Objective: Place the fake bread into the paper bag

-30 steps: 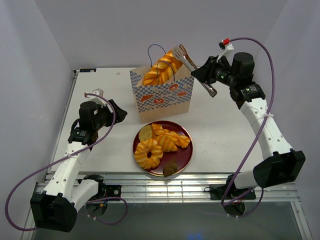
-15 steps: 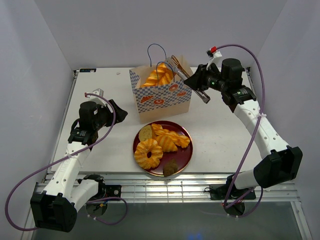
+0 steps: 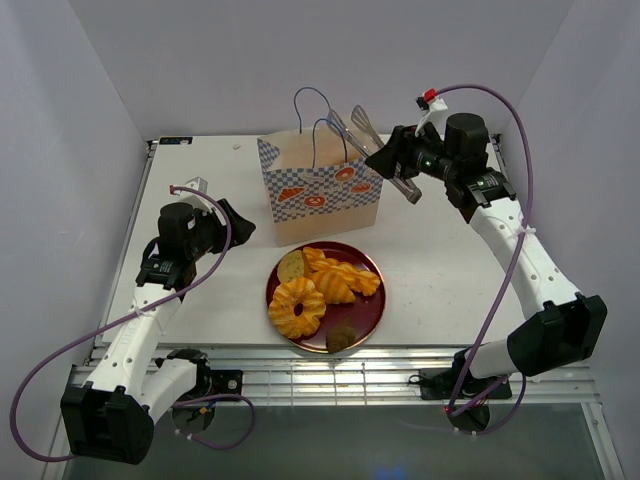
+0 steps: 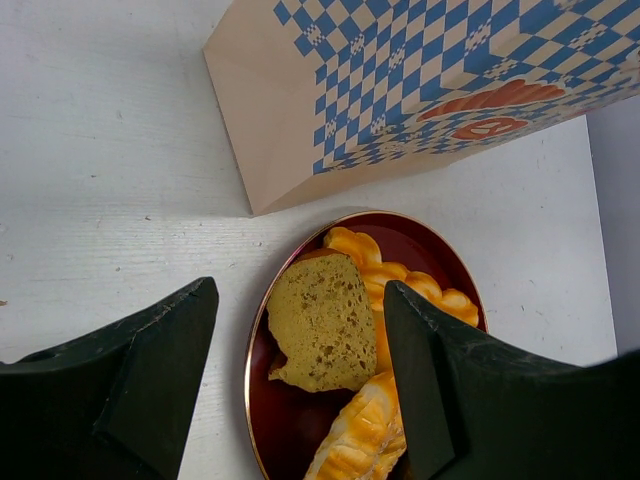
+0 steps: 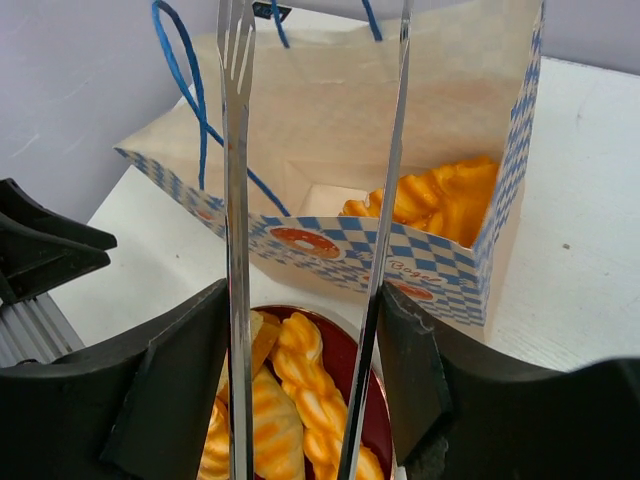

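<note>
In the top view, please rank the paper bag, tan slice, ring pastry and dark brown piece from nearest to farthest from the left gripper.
From the left gripper:
1. paper bag, to its right
2. tan slice, rear left of the plate
3. ring pastry, plate's front left
4. dark brown piece, plate's near edge

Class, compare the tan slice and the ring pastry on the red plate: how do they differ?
The slice is matte, spongy tan; the ring is glossy golden-orange. The slice is solid; the ring has a centre hole. The ring looks larger than the slice. Both lie on the plate.
</note>
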Available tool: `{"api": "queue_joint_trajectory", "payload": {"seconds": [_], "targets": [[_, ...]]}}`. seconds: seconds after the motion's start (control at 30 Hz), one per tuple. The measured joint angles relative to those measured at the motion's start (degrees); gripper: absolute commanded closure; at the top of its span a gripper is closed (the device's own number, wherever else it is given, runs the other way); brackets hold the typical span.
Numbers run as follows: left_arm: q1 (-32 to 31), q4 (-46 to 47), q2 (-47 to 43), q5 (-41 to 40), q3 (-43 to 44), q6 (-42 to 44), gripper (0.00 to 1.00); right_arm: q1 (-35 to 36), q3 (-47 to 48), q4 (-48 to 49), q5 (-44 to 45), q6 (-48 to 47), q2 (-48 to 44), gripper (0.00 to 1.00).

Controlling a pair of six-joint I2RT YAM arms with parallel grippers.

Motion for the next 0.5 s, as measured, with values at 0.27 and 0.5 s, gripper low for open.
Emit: {"api": "queue_joint_trajectory", "payload": {"seconds": [0.27, 0.5], "targets": [[0.0, 0.0, 0.0, 0.09, 0.0, 0.0, 0.22, -0.04, 3.76, -1.77, 2.73, -0.42, -0.42, 0.39], [0.0, 0.0, 0.0, 0.13, 0.0, 0.0, 0.22, -0.48, 4.33, -4.85, 4.5, -0.63, -2.16, 0.39]]}}
